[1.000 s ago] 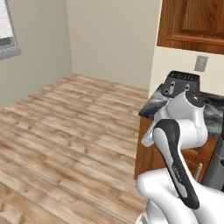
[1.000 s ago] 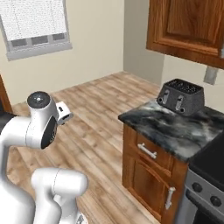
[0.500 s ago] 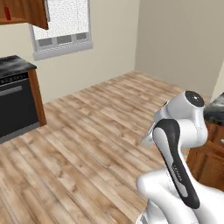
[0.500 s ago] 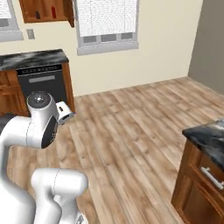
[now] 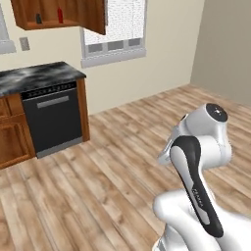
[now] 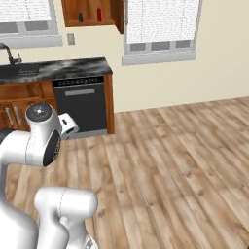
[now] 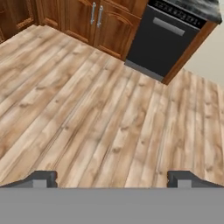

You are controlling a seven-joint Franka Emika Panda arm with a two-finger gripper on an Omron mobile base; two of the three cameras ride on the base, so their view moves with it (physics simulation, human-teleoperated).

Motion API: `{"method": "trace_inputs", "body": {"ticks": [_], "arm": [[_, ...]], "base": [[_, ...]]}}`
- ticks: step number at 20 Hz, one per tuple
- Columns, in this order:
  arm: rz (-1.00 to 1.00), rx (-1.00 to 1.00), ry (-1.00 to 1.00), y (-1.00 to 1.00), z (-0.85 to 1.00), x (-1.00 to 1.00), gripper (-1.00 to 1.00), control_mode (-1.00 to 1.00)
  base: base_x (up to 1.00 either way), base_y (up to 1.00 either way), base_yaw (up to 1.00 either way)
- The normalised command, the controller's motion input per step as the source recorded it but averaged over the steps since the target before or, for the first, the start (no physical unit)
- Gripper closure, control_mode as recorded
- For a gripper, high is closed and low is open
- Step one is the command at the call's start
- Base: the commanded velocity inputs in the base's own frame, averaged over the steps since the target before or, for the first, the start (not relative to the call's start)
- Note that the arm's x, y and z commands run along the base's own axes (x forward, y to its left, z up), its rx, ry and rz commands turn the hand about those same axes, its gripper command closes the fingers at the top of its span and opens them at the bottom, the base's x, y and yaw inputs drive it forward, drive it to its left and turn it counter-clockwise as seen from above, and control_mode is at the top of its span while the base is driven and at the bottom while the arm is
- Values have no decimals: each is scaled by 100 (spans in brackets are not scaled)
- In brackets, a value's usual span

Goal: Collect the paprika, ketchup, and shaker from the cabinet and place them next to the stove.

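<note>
A: Where are your things?

B: Look to eleven o'clock. The shaker [image 5: 38,18] and ketchup [image 5: 60,15] stand in the open cabinet [image 5: 93,14], above the dishwasher [image 5: 51,117].

A: And the gripper [image 7: 112,179]?

B: Its jaws are wide open, holding nothing. You've collected the paprika; the other two jobs are left.

Base turned: cabinet [image 5: 59,14] now ahead (open).

The arm [image 5: 196,181] consists of glossy white, rounded link shells. A long black inlay strip with small pale lettering runs along one link. A round dark grey cap [image 6: 38,111] closes the top joint. The gripper [image 7: 112,178] ends in two small dark grey, blocky fingertips [image 7: 41,178].
</note>
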Motion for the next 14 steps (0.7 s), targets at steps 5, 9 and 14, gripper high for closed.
{"method": "trace_inputs", "body": {"ticks": [5, 9, 14], "arm": [[0, 0, 0, 0, 0, 0, -100, 100], [0, 0, 0, 0, 0, 0, -100, 100], [0, 0, 0, 0, 0, 0, -100, 100]], "base": [[99, 38, 18], [100, 32, 17], [100, 13, 20]]}}
